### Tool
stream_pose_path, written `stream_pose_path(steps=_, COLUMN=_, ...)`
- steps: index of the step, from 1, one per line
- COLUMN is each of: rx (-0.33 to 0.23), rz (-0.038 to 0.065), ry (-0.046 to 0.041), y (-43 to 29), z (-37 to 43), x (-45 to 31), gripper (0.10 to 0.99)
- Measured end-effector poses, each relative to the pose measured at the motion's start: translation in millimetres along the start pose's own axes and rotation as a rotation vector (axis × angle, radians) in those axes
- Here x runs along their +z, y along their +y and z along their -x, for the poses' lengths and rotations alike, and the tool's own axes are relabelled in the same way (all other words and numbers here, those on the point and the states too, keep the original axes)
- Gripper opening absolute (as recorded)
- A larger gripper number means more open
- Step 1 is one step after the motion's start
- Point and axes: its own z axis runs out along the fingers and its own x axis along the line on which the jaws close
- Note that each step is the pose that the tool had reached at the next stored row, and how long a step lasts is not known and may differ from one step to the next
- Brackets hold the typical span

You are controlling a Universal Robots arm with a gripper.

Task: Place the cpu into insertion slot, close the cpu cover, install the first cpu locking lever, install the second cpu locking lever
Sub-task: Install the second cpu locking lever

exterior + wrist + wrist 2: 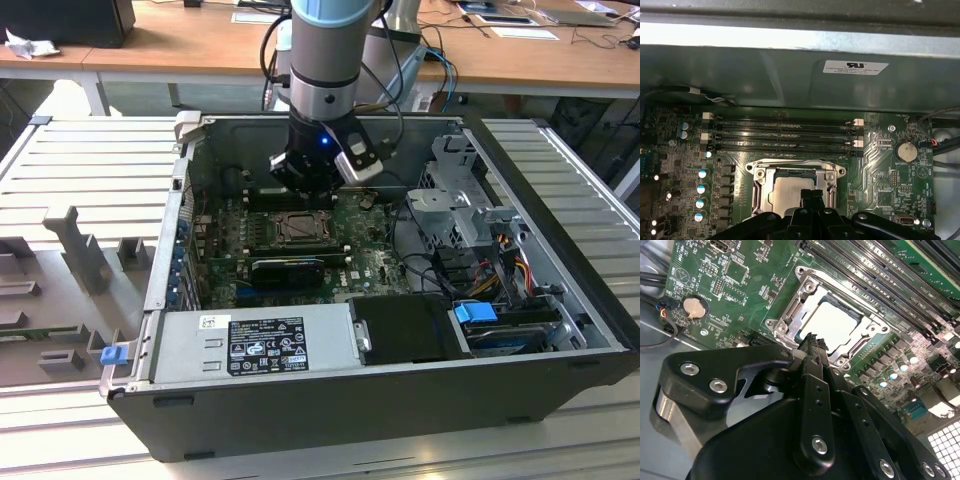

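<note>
Open computer case lying on a ribbed metal counter

The dark computer case (400, 400) is sitting open on the grey ribbed counter (90, 170); a power supply (255, 343) is lying along its near wall, a drive cage (460, 190) and coloured cables (510, 255) are filling the exterior view's right, a round coin battery (905, 150) is resting on the green board, and grey fixtures (85, 250) are standing close beside the case at the exterior view's left.
</note>
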Motion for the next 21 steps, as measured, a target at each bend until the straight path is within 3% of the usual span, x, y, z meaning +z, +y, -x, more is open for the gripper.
stream_pose_path(steps=21, rx=0.0, rz=0.0, ry=0.0, y=-10.0, z=-0.4, x=-1.1, gripper=0.106)
